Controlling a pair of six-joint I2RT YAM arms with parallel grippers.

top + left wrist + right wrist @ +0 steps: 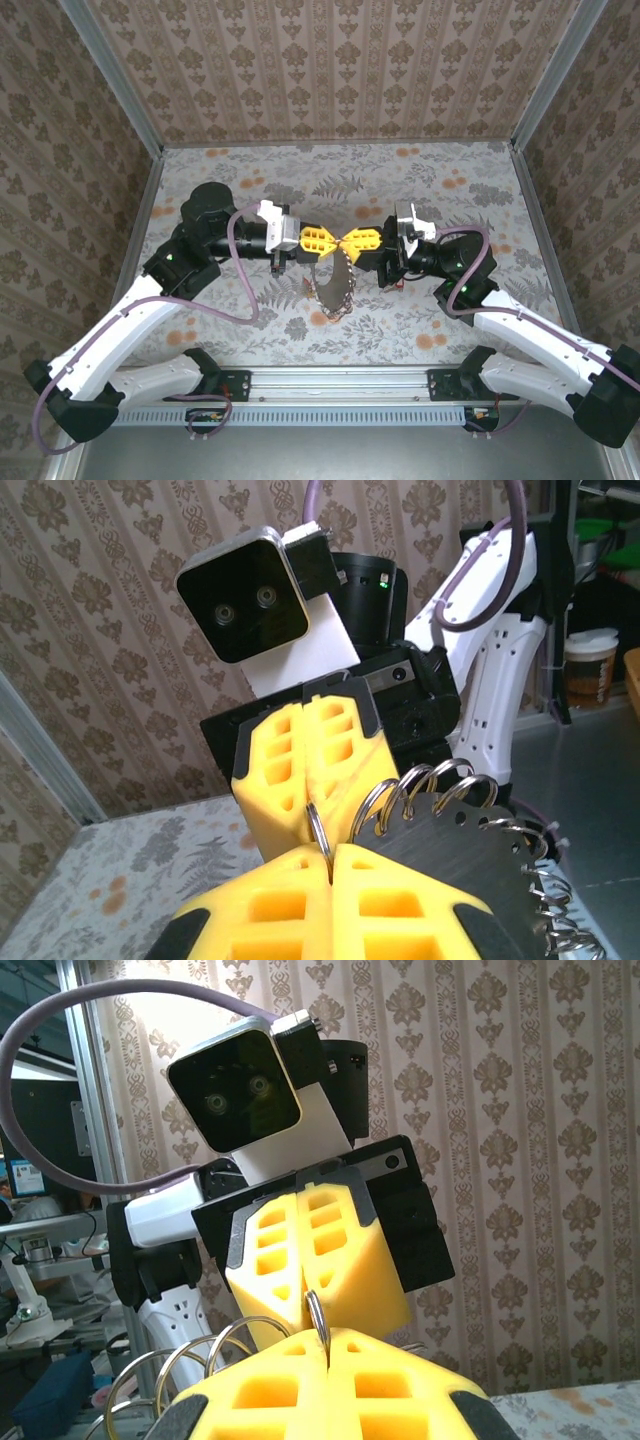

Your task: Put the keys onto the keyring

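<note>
Your left gripper (328, 238) and right gripper (352, 238) are nose to nose above the middle of the table (450, 320), each one's jaws pressed flat together. Both clamp the same thin silvery keyring (318, 827), caught edge-on in the two seams (the wrist views make it plain). Just beside it hangs a dark grey plate (335, 280) rimmed with split rings (440, 780). You can't tell whether its low end touches the table.
</note>
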